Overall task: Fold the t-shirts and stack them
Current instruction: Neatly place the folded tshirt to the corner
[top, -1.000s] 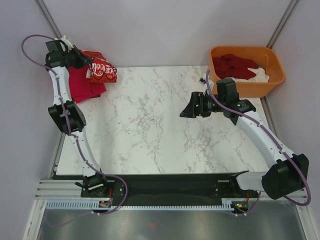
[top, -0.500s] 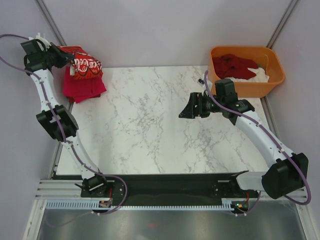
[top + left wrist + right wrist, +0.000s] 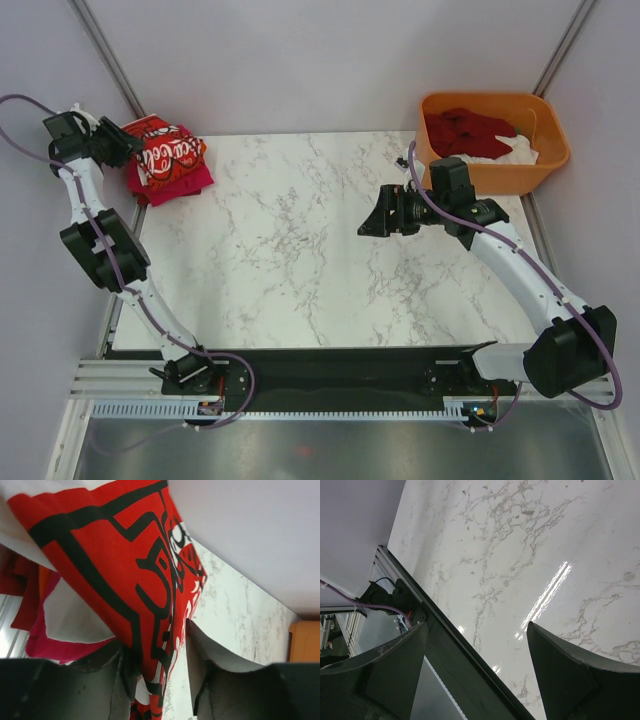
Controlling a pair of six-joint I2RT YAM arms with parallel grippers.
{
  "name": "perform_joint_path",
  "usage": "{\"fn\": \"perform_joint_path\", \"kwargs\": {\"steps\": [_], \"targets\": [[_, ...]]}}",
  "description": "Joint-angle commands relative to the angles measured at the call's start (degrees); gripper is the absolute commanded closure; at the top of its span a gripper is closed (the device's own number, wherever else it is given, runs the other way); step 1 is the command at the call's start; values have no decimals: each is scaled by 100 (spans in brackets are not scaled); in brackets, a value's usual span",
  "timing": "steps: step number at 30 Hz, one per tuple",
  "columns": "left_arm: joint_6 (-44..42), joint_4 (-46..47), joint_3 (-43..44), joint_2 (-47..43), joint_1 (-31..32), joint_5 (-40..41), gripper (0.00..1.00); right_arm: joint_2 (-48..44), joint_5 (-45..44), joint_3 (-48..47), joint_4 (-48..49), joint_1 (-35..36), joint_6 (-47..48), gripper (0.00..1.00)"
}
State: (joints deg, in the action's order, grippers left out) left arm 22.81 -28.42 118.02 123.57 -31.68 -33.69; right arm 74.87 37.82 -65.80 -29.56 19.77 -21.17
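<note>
At the far left corner of the worktop (image 3: pixel 280 260), the printed t-shirt (image 3: pixel 167 150), red with white lettering and black lines, lay bunched on top of the pink-red t-shirt (image 3: pixel 185 183). The left gripper (image 3: pixel 122 146) sat at the outer edge of that pile, just off the corner. From the left wrist, its fingers (image 3: pixel 117 680) stood parted. The printed cloth ran down into the gap beside one finger, and bare marble showed between the cloth and the other finger, so nothing was clamped. At the far right corner sat the orange tub (image 3: pixel 545 165). It held a crumpled dark red t-shirt (image 3: pixel 468 130) with a white t-shirt (image 3: pixel 522 153) beneath it on the right side. The right gripper (image 3: pixel 366 224) hung over the right half of the worktop, near the tub but apart from it. Its jaws were spread wide and empty, with only marble and the near edge seen between them from the right wrist.
</note>
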Motion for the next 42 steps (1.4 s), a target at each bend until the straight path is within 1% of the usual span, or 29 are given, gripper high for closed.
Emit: {"fn": "perform_joint_path", "kwargs": {"steps": [1, 2, 3, 4, 6, 8, 9, 13, 16, 18, 20, 22, 23, 24, 28, 29, 30, 32, 35, 36, 38, 39, 40, 41, 42], "targets": [[594, -900, -516, 105, -611, 1161, 50, -16, -29, -56, 152, 27, 69, 11], [602, -997, -508, 167, -637, 1302, 49, -25, -29, -56, 144, 27, 69, 11], [611, -1085, -508, 237, -672, 1452, 41, -51, -29, -47, 144, 27, 78, 11], [637, -1173, -490, 386, -699, 1697, 38, -69, -38, -38, 144, 18, 69, 11], [628, -1253, -429, 536, -804, 1848, 33, -104, -38, 5, 144, 27, 78, 11], [663, -1297, -367, 616, -883, 1823, 28, -139, -56, 23, 144, 27, 69, 11], [664, -1297, -393, 572, -927, 1814, 22, -157, -91, 41, 144, 27, 86, 11], [821, -1306, -508, 28, -928, 2340, 17, -122, -65, 23, 144, 27, 87, 11], [1155, -1297, -718, -569, -963, 2718, 16, -131, -38, 6, 144, 27, 69, 11], [1401, -1297, -1041, -1114, -1041, 3016, 17, -166, -38, -3, 144, 27, 86, 11], [1638, -1280, -1297, -1500, -1120, 3132, 21, -183, -38, 6, 152, 27, 87, 11], [1700, -1192, -1605, -2019, -1174, 3272, 32, -183, -29, 23, 144, 36, 86, 11], [1805, -1148, -1702, -2160, -1174, 3255, 36, -201, -29, 15, 144, 36, 87, 11], [1841, -1026, -1929, -2449, -1174, 3107, 36, -218, -29, 15, 144, 36, 87, 11], [2052, -499, -2326, -3056, -1156, 2912, 36, -254, -47, 23, 144, 53, 87, 11], [2096, -393, -2397, -3197, -1147, 2851, 37, -289, -56, 32, 144, 62, 95, 11], [2087, -253, -2571, -3329, -1139, 2729, 40, -298, -82, 32, 144, 62, 95, 11], [2087, -251, -2757, -3663, -1051, 2728, 40, -289, -100, 41, 152, 71, 104, 11], [2087, -251, -3301, -4128, -919, 2728, 40, -254, -126, 15, 144, 80, 122, 11], [2087, -251, -3703, -4287, -840, 2728, 40, -262, -126, 23, 144, 80, 122, 11], [2087, -251, -4153, -4577, -709, 2728, 40, -297, -170, 23, 144, 80, 122, 10], [2087, -251, -4564, -4874, -490, 2728, 40, -306, -187, 41, 152, 71, 122, 11], [2018, 1689, -4725, -4990, -340, 1092, 32, -333, -231, 67, 152, 88, 122, 11], [1800, 1813, -4840, -5105, -182, 980, 30, -376, -301, 76, 144, 80, 113, 11], [1684, 1832, -4963, -5306, 194, 935, 25, -394, -328, 137, 144, 80, 96, 10]]}}
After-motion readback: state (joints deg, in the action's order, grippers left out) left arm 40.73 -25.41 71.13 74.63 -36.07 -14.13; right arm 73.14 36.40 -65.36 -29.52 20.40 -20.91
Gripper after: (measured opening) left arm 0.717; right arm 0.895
